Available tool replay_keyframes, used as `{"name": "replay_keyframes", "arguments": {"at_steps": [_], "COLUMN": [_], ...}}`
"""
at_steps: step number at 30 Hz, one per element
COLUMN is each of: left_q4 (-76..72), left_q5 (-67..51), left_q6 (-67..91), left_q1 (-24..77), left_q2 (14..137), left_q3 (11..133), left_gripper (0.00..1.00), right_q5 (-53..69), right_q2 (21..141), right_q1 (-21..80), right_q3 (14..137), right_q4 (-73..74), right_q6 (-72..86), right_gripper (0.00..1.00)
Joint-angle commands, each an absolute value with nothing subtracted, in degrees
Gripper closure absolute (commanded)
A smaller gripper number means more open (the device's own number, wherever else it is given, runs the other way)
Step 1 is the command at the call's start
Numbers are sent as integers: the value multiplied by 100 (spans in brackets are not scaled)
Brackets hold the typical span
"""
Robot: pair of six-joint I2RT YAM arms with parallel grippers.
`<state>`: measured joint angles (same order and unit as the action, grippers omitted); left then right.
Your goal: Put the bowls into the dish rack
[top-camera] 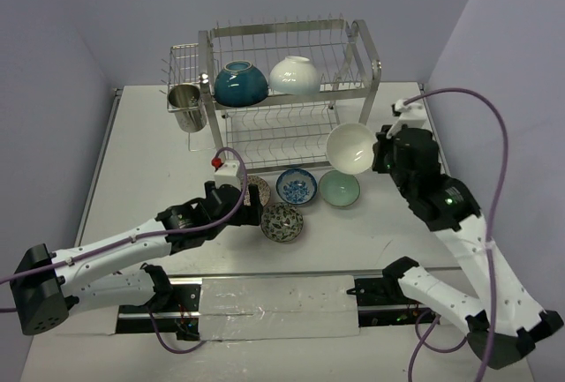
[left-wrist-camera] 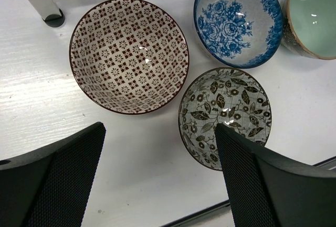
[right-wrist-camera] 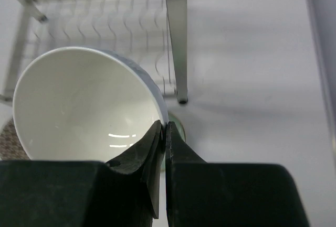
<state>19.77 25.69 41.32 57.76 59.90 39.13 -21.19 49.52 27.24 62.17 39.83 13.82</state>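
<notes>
Three lilac walls [top-camera: 106, 11] close in a white table [top-camera: 141, 161], matt and faintly grained in the left wrist view. The rack [top-camera: 365, 56] stands at the table's far side: two tiers of shiny steel wire with upright prongs, and a small basket [top-camera: 181, 64] hung on its left end.

Seven bowls show. On the rack's upper tier, towards the left, leans a glossy teal bowl [top-camera: 240, 83], its outside facing the camera. Just right of it sits a white bowl [top-camera: 295, 75], turned so its outer wall and foot show. I cannot tell whether the two touch. A second white bowl [top-camera: 350, 146] hangs tilted at the rack's front right corner, well above the lower tier, plain and glossy inside. The right gripper [right-wrist-camera: 164, 132] is clamped on its rim, one finger inside and one outside.

Four smaller bowls lie mouth-up on the table just in front of the rack:
- a red bowl [left-wrist-camera: 128, 54] with a lattice of little flowers, nearest the rack's front left foot
- a blue bowl [left-wrist-camera: 236, 20] with roses
- a pale green bowl [left-wrist-camera: 315, 14], brown outside
- a dark leaf-print bowl [left-wrist-camera: 226, 111], farthest from the rack

The left gripper [left-wrist-camera: 160, 130] hovers over the red and leaf-print bowls, fingers spread wide and touching nothing.

A steel cup [top-camera: 186, 104] sits in the rack's basket
</notes>
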Motion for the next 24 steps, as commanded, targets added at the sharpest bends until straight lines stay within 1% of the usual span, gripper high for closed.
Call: {"name": "replay_keyframes", "arguments": {"at_steps": [1, 5, 10, 16, 18, 24], "left_q4": [1854, 1881, 1960, 2232, 2311, 2592], "left_q5": [2558, 2584, 2645, 2830, 2891, 3085], "left_q6": [4017, 3964, 3946, 4034, 4104, 4324], "left_q1": [5722, 5678, 5643, 5608, 5590, 5546], "left_q2": [6029, 6021, 5880, 5546, 5380, 4975], "left_q3": [4192, 4254, 4254, 4140, 4087, 3859], "left_gripper": [9, 9, 9, 9, 8, 8], "right_q5": [-1855, -1723, -1696, -1608, -1565, -1485], "right_q2": [4527, 4631, 5123, 5791, 6028, 6643], "right_q1": [2769, 2769, 2769, 2769, 2769, 2777], "right_q3": [7265, 8058, 8814, 9026, 9009, 8878], "right_q4": [3314, 2893, 1856, 46, -690, -2283], "right_q6": [186, -998, -2090, -3714, -4006, -4938], "right_gripper": [100, 100, 100, 100, 100, 100]}}
